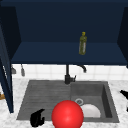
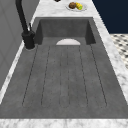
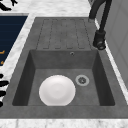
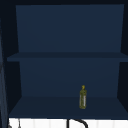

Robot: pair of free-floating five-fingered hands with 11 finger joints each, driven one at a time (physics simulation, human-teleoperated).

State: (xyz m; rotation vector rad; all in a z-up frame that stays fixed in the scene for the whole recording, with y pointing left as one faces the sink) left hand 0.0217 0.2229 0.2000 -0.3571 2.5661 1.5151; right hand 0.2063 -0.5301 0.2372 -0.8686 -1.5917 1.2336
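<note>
red ball (image 1: pixel 67 115) fills the front view's foreground, just right of the left robot hand (image 1: pixel 37 118), whose fingers curl on nothing. right robot hand (image 1: pixel 124 94) hovers well off to its right, grip unclear. white plate (image 3: pixel 57 90) lies in the sink (image 3: pixel 30 62) behind the ball.
</note>
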